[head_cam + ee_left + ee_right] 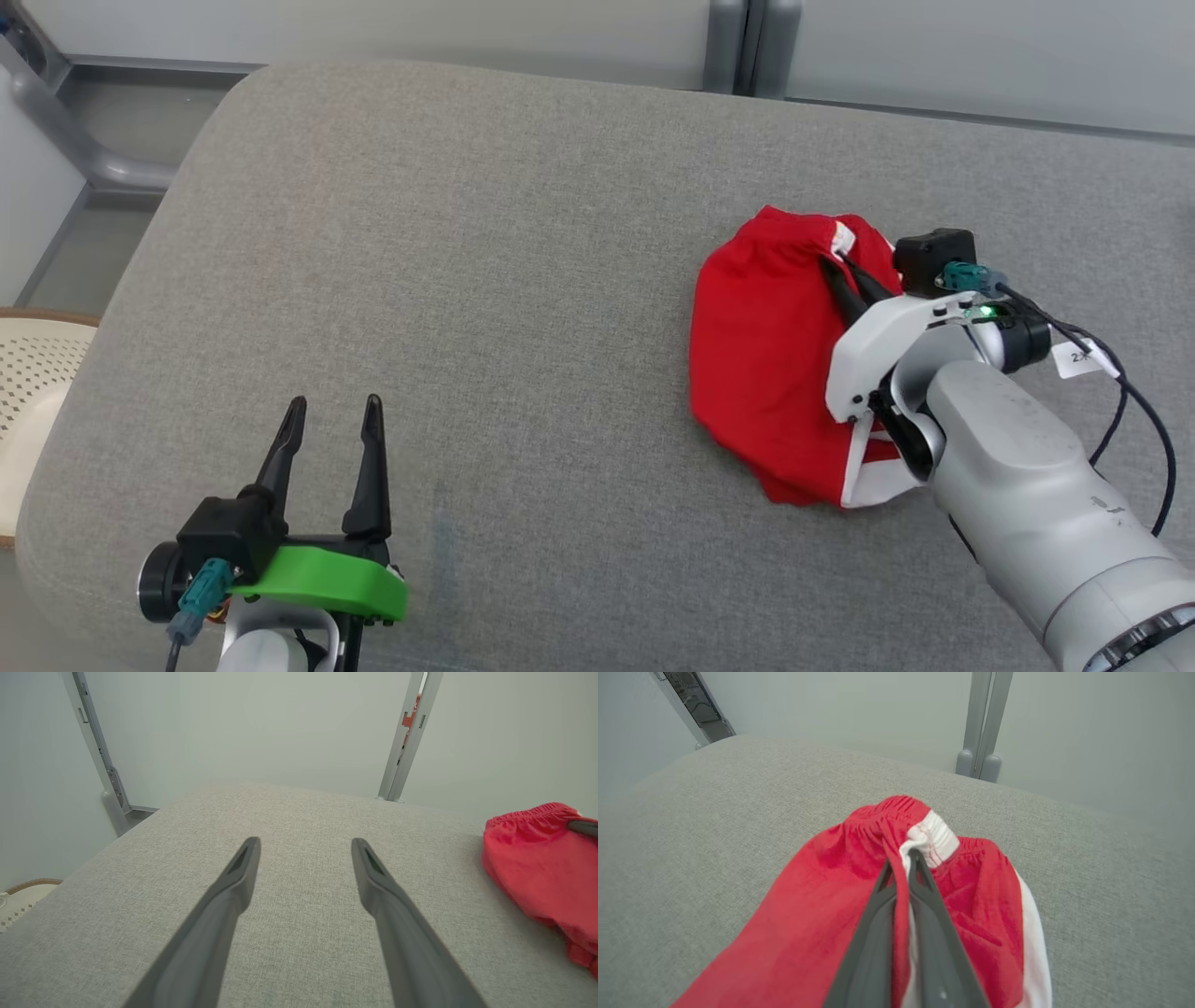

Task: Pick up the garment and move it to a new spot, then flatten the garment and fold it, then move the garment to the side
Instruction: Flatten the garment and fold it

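Observation:
The garment is a pair of red shorts with white side trim, bunched at the right of the grey cushioned surface. My right gripper is shut on its elastic waistband at the far edge; in the right wrist view the gripper pinches a fold of red and white waistband between both fingers, with the garment spread beneath. My left gripper stands open at the lower left over bare cushion, far from the cloth. From the left wrist, the gripper holds nothing and the garment lies at the right edge.
Pale wall panels with grey metal posts run behind the cushion. A cream perforated chair seat sits beyond the cushion's left edge. Wide bare cushion lies between the two grippers.

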Robot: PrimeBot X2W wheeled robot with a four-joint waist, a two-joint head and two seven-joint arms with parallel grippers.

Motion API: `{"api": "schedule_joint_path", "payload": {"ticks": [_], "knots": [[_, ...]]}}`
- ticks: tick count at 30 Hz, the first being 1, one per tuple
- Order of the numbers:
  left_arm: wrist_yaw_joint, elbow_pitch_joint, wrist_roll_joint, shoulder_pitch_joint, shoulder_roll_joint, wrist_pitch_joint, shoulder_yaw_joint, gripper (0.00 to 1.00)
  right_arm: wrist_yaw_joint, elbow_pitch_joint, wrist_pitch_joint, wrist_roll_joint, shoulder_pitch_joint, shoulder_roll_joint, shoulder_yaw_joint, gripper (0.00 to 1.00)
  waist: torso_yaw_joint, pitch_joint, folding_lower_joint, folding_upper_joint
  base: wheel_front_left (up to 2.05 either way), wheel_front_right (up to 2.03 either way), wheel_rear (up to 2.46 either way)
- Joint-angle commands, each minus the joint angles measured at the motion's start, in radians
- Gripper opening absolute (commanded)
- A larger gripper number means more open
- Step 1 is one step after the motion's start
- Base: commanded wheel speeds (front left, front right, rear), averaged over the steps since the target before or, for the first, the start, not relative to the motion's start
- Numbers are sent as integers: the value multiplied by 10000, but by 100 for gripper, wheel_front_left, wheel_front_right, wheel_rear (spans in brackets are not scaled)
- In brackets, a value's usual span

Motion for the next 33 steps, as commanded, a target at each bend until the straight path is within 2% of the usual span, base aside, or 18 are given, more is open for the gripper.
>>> {"api": "schedule_joint_path", "payload": {"ticks": [1,8,17,18,19,20,21,26,29,33], "knots": [[52,-2,132,114,7,-25,55,100,-16,-155,-159,43,-37,115,152,0,-40,-146,0,0,0,0,0],[35,-90,141,359,7,-25,189,100,-16,-1186,-413,-46,475,623,1399,0,-64,-321,0,0,0,0,0],[86,-100,53,347,7,-25,150,100,-16,-2313,-450,342,1443,1094,3836,0,-27,-259,0,0,0,0,0],[97,-98,47,336,7,-25,141,100,-17,-2388,-452,414,1509,1105,4041,15,-28,-253,0,0,0,0,0],[106,-92,43,324,7,-25,130,100,-17,-2549,-454,550,1612,1120,4283,36,-29,-247,0,0,0,0,0],[113,-90,44,314,6,-25,122,100,-17,-2679,-456,666,1685,1133,4477,63,-32,-246,0,0,0,0,0],[120,-82,46,310,6,-25,120,100,-15,-2860,-457,812,1726,1135,4683,100,-39,-250,0,0,0,0,0],[160,-103,102,408,6,-25,217,100,-18,-3236,-458,1000,1486,1109,4586,100,-235,-317,0,0,0,0,0],[172,-126,163,507,6,-25,292,100,-17,-3438,-454,717,1459,1102,3858,100,-441,-385,0,0,0,0,0],[182,-187,191,555,8,-26,440,100,-17,-3799,-452,322,1755,730,2792,100,-745,-473,0,0,0,0,0]]}}
